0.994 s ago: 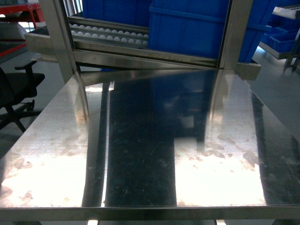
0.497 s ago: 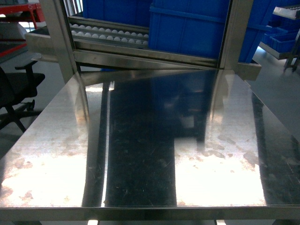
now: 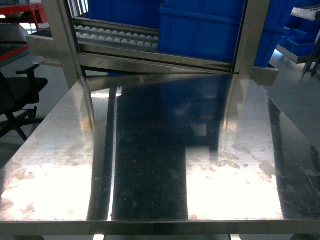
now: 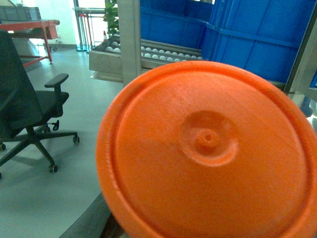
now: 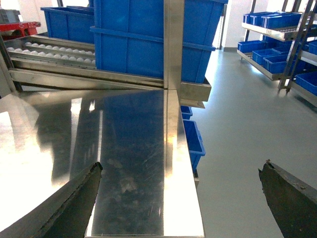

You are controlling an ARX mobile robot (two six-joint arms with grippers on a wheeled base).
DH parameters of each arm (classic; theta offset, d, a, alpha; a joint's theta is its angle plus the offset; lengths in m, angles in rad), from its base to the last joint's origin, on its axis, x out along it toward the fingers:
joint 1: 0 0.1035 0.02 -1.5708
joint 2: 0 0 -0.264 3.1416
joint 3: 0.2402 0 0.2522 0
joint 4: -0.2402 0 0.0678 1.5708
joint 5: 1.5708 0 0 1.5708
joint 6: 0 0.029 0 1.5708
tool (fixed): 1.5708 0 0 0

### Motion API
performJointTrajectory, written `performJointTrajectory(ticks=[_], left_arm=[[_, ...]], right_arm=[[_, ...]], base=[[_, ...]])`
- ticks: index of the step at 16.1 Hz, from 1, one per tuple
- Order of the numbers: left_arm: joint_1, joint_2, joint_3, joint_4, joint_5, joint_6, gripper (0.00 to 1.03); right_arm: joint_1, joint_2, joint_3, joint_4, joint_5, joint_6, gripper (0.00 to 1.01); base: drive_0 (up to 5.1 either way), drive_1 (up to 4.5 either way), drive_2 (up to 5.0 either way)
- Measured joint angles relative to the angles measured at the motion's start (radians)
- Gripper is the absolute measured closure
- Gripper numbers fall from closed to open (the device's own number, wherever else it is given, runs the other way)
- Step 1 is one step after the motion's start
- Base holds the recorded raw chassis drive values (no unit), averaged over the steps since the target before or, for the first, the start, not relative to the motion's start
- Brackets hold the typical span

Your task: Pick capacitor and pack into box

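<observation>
Capacitor and box: the capacitor shows end-on in the left wrist view; the box doesn't show in any of the three views.
Right tool: jaws spread wide with nothing between them; two dark fingertips sit at the bottom corners of the right wrist view, above the right edge of the bench and the floor beside it.
Left tool: holding the capacitor; its round orange end with a raised rim and a small central nub fills most of the left wrist view.
Bench: polished steel top, scuffed and stained, mirroring the crates and uprights behind it.
Rack: steel uprights at the far edge of the bench, with a sloping roller track of white rollers.
Blue crates: large, standing on the rack behind the bench.
Small blue bins: on shelving at the far right; others sit on the floor beside the bench.
Office chair: black, on castors, on the grey floor left of the bench.
</observation>
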Motion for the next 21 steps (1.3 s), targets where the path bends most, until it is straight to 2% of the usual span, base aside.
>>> performJointTrajectory(ticks=[21], left_arm=[[0.000, 0.000, 0.000, 0.000, 0.000, 0.014, 0.59]], right_arm=[[0.000, 0.000, 0.000, 0.001, -0.001, -0.001, 0.03]], base=[[0.0, 0.00, 0.0]])
